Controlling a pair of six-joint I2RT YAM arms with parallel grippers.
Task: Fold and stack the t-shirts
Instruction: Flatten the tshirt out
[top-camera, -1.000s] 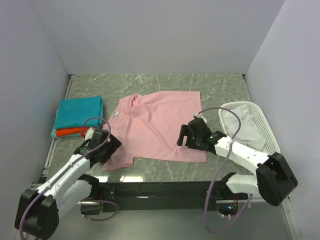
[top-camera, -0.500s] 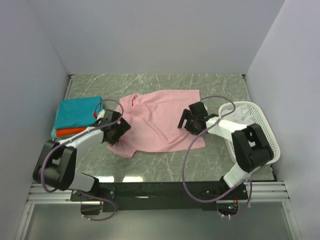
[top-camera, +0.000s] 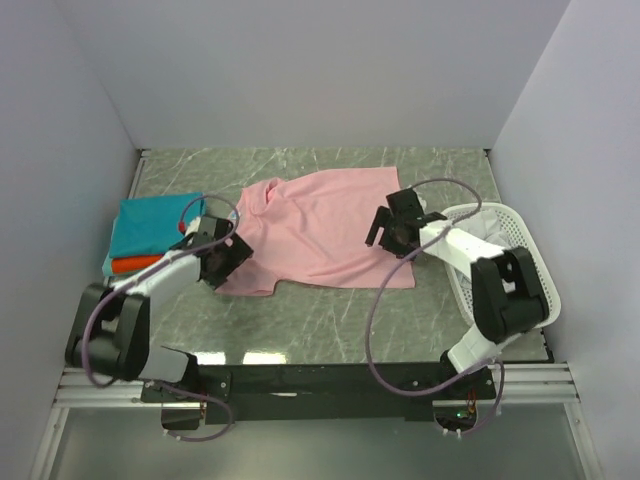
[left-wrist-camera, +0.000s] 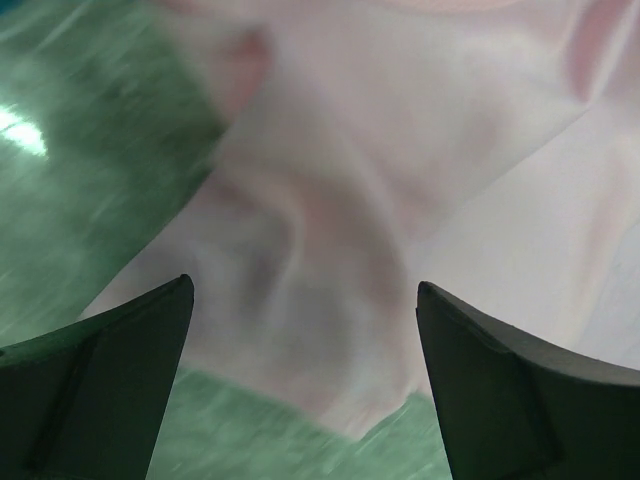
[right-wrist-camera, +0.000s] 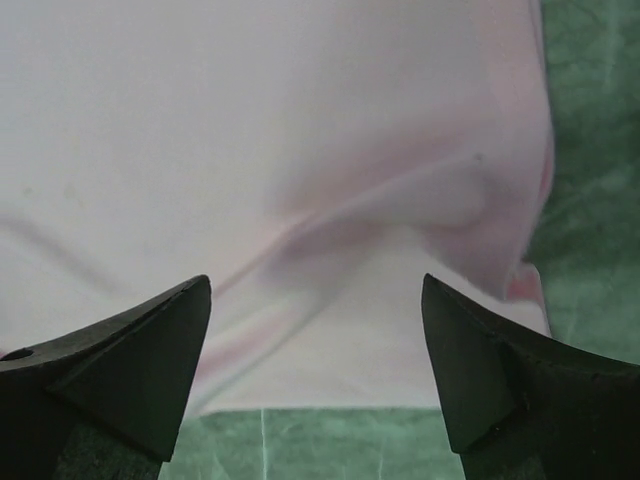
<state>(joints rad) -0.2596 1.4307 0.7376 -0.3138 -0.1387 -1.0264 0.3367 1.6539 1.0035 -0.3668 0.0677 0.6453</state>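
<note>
The pink shirt (top-camera: 320, 235) lay spread on the worktop (top-camera: 330, 320), collar to the left and hem to the right. The folded teal shirt (top-camera: 155, 225) sat on the orange-red one (top-camera: 138, 264) at far left, and white cloth (top-camera: 480, 235) filled the basket (top-camera: 530, 270) at right. The left pincer (top-camera: 225, 258) hung over the near sleeve and the right pincer (top-camera: 395, 232) over the hem's edge. Both were spread wide, with pink cloth below the fingers and nothing pinched. The step seemed to be gripping the shirt's two ends for a fold. Doing it well probably meant lowering each pincer until the cloth's edge sat well between the fingers, closing both together, then lifting evenly to keep the shirt taut and the crease straight.
</note>
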